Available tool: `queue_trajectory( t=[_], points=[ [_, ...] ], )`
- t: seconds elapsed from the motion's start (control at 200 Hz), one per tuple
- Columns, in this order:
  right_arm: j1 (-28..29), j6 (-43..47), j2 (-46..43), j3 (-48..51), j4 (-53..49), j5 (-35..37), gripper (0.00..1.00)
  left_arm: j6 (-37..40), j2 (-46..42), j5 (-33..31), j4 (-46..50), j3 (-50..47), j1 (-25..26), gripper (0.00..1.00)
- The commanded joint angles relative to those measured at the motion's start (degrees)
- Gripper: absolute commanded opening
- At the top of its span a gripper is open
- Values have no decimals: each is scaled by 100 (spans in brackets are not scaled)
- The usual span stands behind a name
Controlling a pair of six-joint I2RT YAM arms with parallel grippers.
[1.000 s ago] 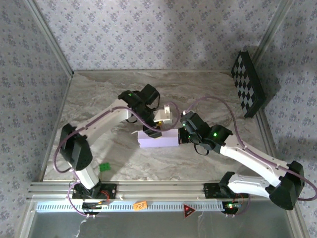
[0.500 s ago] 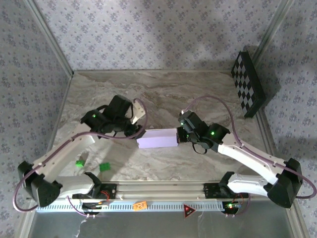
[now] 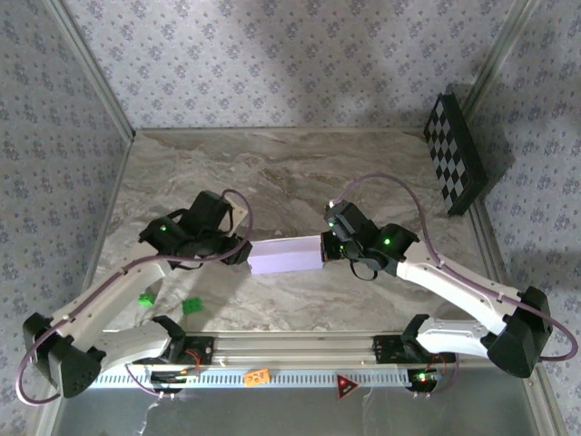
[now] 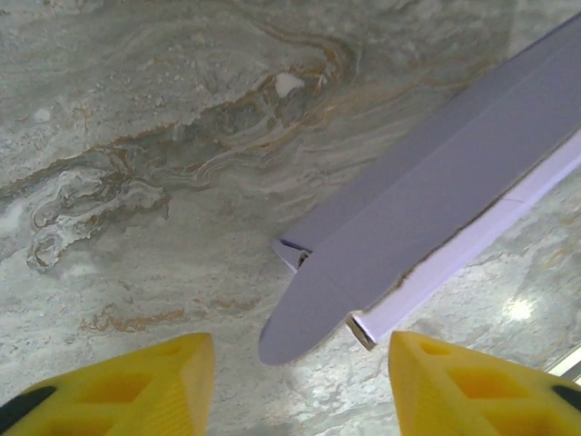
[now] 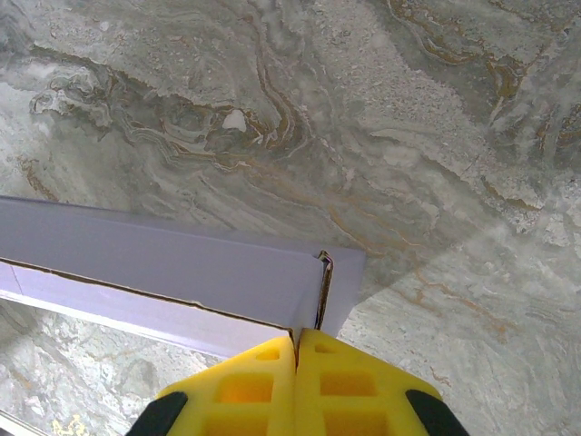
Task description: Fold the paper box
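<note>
The paper box (image 3: 284, 256) lies mid-table as a shallow lavender rectangle. My left gripper (image 3: 243, 253) is at its left end, open. In the left wrist view the box (image 4: 436, 200) runs off to the upper right. Its rounded end flap (image 4: 304, 322) sticks out loose between and ahead of my yellow fingers (image 4: 136, 381), touching neither. My right gripper (image 3: 329, 250) is at the box's right end. In the right wrist view its fingers (image 5: 297, 350) are pressed together on the thin end wall of the box (image 5: 163, 263).
A black-and-white checkerboard panel (image 3: 457, 153) leans at the back right. Two small green pieces (image 3: 192, 306) (image 3: 145, 299) lie near the front left. Patterned walls close in the marble table (image 3: 272, 173) on three sides.
My left arm swung from over the box's back down to its left end, and its jaws narrowed a little. The box's left end flap still sticks out loose. The right gripper kept its grip.
</note>
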State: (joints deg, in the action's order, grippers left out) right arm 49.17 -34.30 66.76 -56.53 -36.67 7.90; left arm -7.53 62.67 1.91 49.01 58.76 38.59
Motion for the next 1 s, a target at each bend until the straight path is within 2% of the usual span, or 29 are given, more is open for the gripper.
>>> queue_trajectory(
  t=[0.0, 0.15, 0.535, 0.815, 0.995],
  points=[
    [52, -62, 4, -160, -133, -18, 5, -258, 135, 98, 177, 145, -68, 49],
    [65, -85, 4, -148, -106, -8, 5, -554, 192, 140, 231, 165, -174, 39],
    [74, -77, -14, -130, -78, 32, 5, -1092, 402, 924, 269, 199, -228, 15],
    [75, -81, -5, -121, -52, 32, 5, -1322, 460, 1157, 266, 410, -233, 13],
    [68, -70, 3, -115, -56, 27, 5, -1424, 470, 1320, 212, 526, -228, 24]
  ],
)
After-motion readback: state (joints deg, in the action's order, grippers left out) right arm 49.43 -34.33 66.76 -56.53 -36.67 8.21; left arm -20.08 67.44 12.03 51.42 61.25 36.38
